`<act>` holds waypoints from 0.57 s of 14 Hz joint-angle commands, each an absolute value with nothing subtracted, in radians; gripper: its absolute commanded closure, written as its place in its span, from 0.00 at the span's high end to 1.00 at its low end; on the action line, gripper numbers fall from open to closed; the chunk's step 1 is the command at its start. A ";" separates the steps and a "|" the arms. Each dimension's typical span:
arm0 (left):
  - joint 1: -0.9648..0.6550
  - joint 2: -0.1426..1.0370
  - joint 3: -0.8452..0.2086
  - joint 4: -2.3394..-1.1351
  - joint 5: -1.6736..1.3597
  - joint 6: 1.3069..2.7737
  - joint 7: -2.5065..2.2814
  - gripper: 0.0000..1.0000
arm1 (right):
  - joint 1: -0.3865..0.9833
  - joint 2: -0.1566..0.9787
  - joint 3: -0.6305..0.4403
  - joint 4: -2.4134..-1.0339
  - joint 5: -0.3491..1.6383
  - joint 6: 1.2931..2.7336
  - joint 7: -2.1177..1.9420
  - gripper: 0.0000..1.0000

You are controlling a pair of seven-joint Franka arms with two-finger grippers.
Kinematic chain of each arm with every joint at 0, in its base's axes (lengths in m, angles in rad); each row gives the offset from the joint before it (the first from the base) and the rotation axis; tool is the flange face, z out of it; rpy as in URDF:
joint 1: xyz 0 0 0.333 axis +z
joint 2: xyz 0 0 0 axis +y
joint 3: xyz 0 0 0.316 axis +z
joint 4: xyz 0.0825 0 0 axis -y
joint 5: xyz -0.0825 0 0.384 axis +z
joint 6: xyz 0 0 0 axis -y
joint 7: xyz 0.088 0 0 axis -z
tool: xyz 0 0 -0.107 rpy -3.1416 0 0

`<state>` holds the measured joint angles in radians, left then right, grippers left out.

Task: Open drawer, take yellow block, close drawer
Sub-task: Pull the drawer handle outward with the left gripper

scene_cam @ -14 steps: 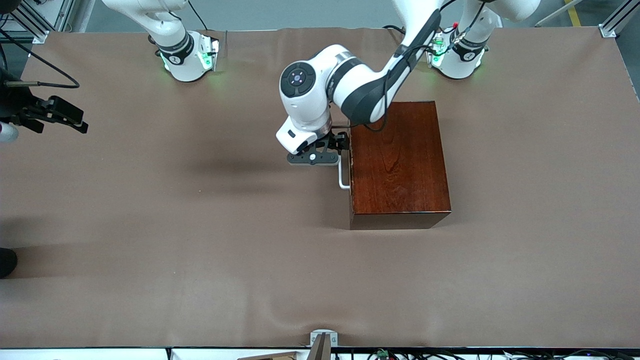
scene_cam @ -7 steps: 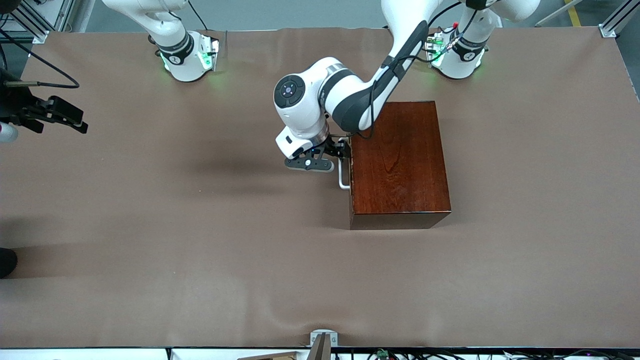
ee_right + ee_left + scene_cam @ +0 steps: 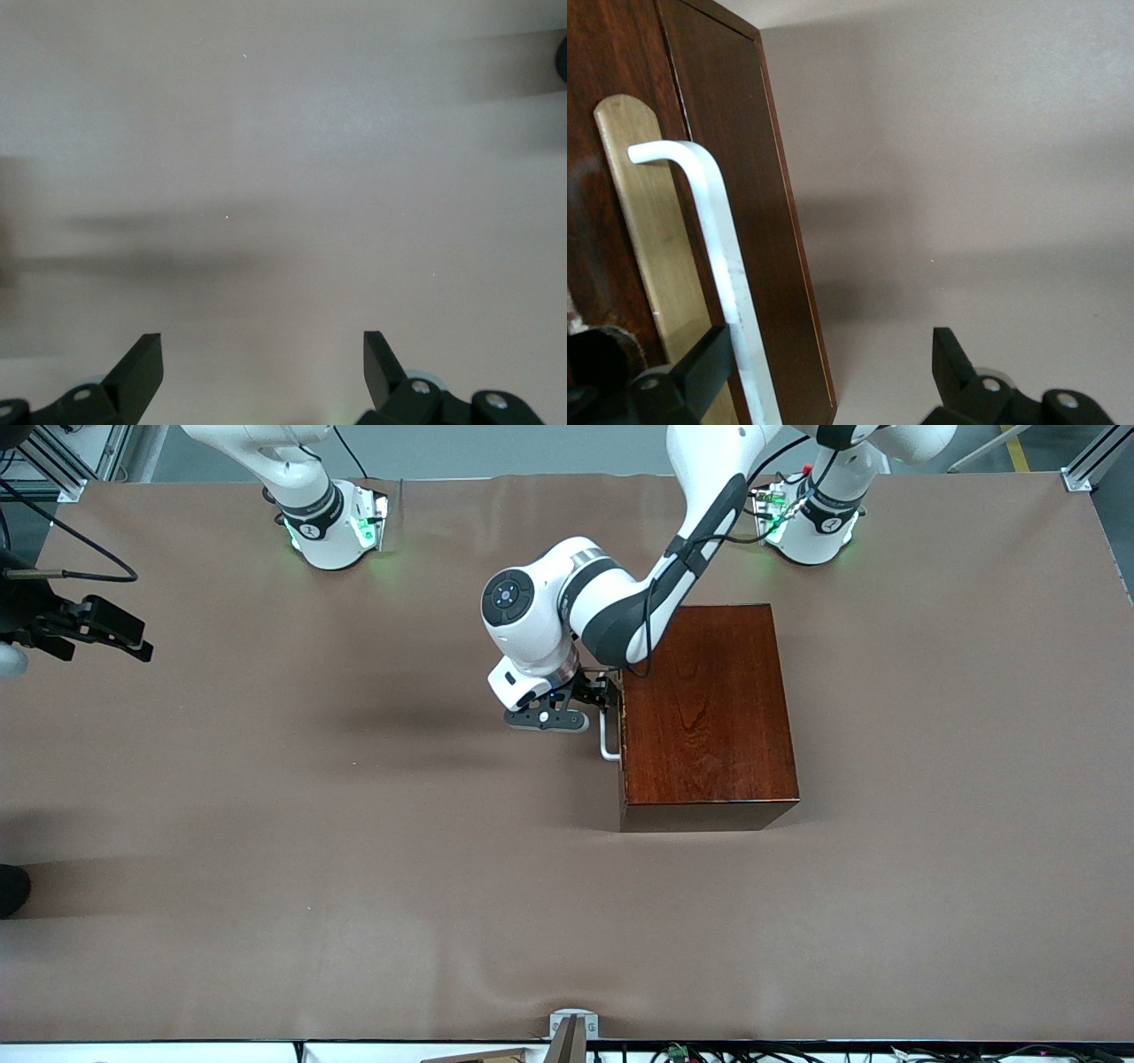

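Observation:
The dark reddish-brown wooden box stands on the table near the left arm's base. Its drawer front is flush with the box, so the drawer is shut. The white loop handle sticks out toward the right arm's end. My left gripper is open at the handle's end farther from the front camera. In the left wrist view the handle lies between the fingers of the left gripper, close beside one finger. My right gripper is open and empty. The yellow block is hidden.
The brown table cover is bare around the box. The right gripper waits at the edge of the table at the right arm's end, and its wrist view shows only the table cover.
The left arm's wrist has shifted and the left gripper has moved a little along the handle toward the front camera. The drawer stays shut. The right arm has not moved.

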<state>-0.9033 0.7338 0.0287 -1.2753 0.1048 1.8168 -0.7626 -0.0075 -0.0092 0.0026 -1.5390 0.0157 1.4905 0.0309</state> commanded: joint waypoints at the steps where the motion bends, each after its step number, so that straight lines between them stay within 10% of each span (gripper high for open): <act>1: -0.914 0.750 0.040 -1.249 0.133 1.815 -0.799 1.00 | -0.012 -0.012 0.006 -1.534 0.003 1.483 0.037 1.00; 8: -0.913 0.765 0.043 -1.249 0.137 1.818 -0.897 1.00 | -0.012 -0.012 0.008 -1.537 0.003 1.486 0.037 1.00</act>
